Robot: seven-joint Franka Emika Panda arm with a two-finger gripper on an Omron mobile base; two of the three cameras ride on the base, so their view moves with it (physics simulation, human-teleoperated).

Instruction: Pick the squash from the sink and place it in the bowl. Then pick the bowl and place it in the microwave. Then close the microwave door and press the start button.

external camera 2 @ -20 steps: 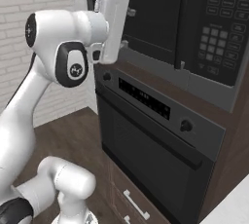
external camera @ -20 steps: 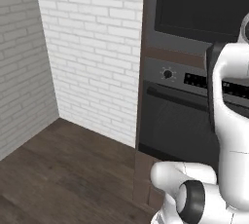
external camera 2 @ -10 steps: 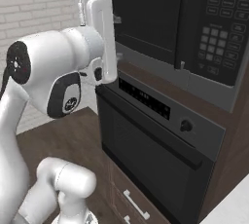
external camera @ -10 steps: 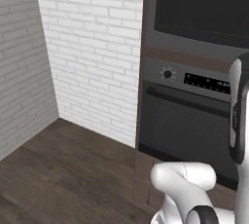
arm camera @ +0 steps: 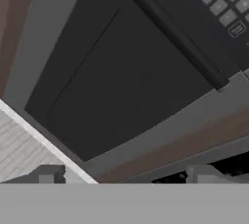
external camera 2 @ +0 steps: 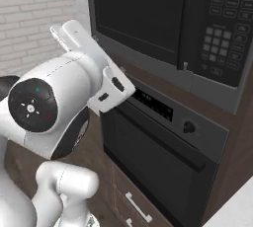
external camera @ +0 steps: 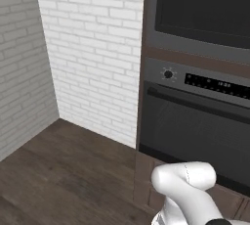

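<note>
Microwave door (external camera 2: pixel 136 16) shut, claw (arm camera: pixel 124 173) spread.

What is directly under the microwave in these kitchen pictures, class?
Under the microwave runs a brown wood strip, then the black oven with its knob and display. The microwave door is shut, so whatever is inside stays hidden behind the dark glass.

Both base views flank the oven (external camera: pixel 195 121), while the hand view faces the microwave door (arm camera: pixel 121 77) closely.
</note>
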